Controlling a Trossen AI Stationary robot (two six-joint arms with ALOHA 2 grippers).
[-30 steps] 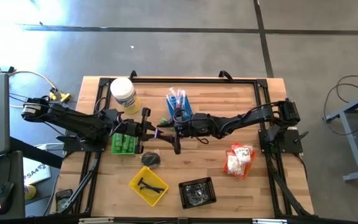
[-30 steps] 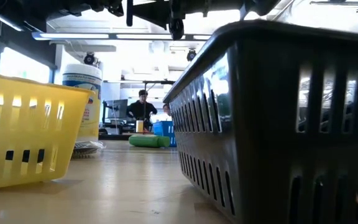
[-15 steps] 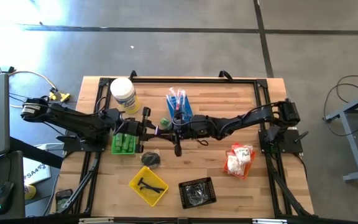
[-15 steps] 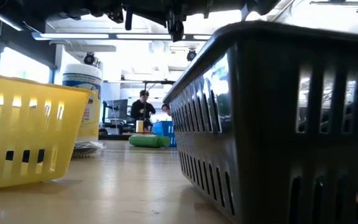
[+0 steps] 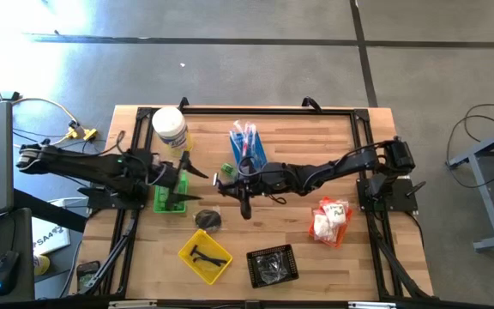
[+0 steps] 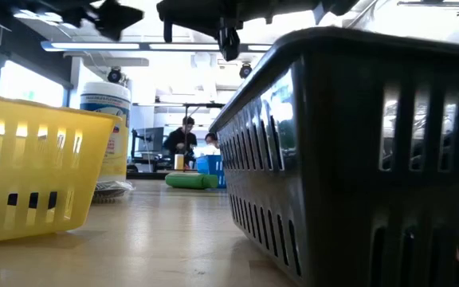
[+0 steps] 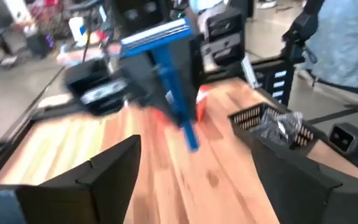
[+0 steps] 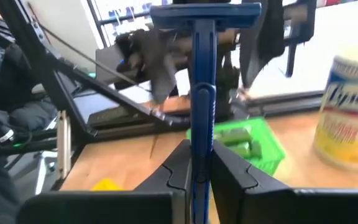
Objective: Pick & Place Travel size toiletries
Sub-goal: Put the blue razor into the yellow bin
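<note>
A wooden desk [image 5: 298, 137] stands on a grey floor [image 5: 230, 69]. On it, a white tub [image 5: 169, 129] with a yellow label sits at the far left corner, a green tray [image 5: 163, 202] near it, a blue tray [image 5: 256, 148] at the far middle, an orange tray [image 5: 333, 225] at the right. At the near edge lie a yellow tray [image 5: 204, 256] and a black basket [image 5: 271, 264], close together. Two people [image 6: 184, 137] show in the room behind
</note>
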